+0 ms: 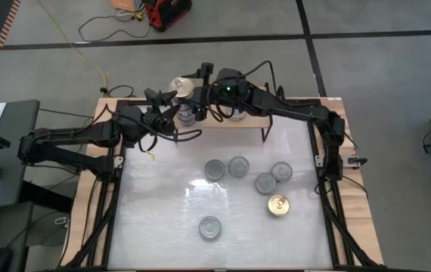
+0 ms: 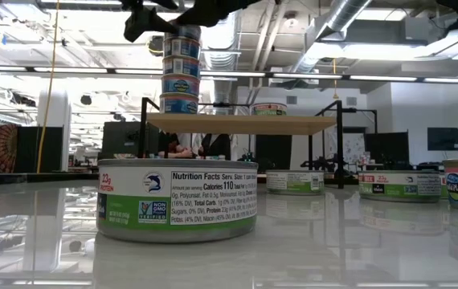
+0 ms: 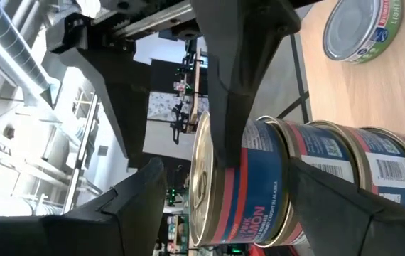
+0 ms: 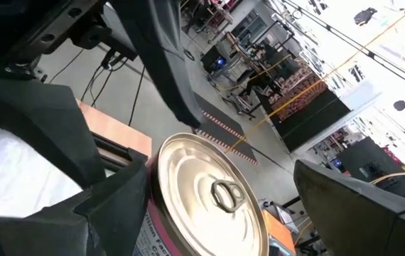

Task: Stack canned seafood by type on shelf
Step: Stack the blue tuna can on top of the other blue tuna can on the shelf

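Note:
A stack of several blue-labelled cans [image 2: 180,74] stands on the left part of the wooden shelf [image 2: 237,123]; its top can has a gold lid [image 4: 209,192]. A green-labelled can [image 3: 362,28] sits alone farther right on the shelf. My right gripper [image 4: 209,206] is open and level, one finger on each side of the top can [image 1: 182,86]. My left gripper [image 1: 172,103] is open and level too, just short of the stack's upper cans [image 3: 316,171], with nothing between its fingers. My right gripper has one finger [image 3: 231,107] lying level along the top can's labelled side [image 3: 259,163]. I cannot tell whether it touches. The other finger [image 4: 352,206] stands clear of the rim. The can rests upright on the stack.
Several silver-topped cans [image 1: 238,166] and one gold-topped can [image 1: 277,205] lie loose on the white tabletop, another near the front [image 1: 210,227]. In the low view a green-labelled can [image 2: 177,207] stands close. The shelf's black legs [image 1: 265,136] rise from the table.

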You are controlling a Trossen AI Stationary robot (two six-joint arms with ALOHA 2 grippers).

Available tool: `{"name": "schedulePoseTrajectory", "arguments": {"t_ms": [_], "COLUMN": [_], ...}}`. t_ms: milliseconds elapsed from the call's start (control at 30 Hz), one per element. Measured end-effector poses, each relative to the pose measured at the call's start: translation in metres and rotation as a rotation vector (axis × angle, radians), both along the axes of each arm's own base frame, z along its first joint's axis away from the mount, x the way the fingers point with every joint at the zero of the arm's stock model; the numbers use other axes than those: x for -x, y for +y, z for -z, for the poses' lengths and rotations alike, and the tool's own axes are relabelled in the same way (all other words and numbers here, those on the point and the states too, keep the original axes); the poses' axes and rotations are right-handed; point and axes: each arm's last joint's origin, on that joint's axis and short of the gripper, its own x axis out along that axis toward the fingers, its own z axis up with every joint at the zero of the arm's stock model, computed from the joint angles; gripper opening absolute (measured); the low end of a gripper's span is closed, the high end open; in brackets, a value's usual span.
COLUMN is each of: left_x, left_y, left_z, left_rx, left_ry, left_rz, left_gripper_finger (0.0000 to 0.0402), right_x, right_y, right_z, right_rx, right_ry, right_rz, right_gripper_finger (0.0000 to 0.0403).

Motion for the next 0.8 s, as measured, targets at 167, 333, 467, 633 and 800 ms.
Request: {"name": "schedulePoseTrajectory", "arguments": {"t_ms": [167, 333, 467, 633, 800], "left_x": [0.0, 0.0, 0.0, 0.0, 0.002], "left_y": [0.0, 0.0, -0.001, -0.001, -0.005], "left_z": [0.0, 0.0, 0.0, 0.0, -0.003], "left_rx": [-0.002, -0.006, -0.006, -0.009, -0.012], "left_ry": [0.003, 0.005, 0.005, 0.006, -0.012], "left_rz": [0.002, 0.007, 0.018, 0.021, 0.038], "left_gripper_finger": [0.0275, 0.0275, 0.0275, 0.0275, 0.0275], "right_x": [0.0, -0.001, 0.001, 0.005, 0.011], "right_y": [0.0, 0.003, 0.008, 0.013, 0.02], "right_z": [0.0, 0.0, -0.004, -0.011, -0.02], "right_rx": [0.0, 0.0, -0.01, -0.009, -0.005], "right_ry": [-0.001, -0.001, -0.014, -0.026, -0.037], "right_rz": [0.001, -0.004, -0.014, -0.023, -0.031], "right_gripper_finger": [0.0379, 0.0379, 0.0379, 0.0379, 0.0379]}}
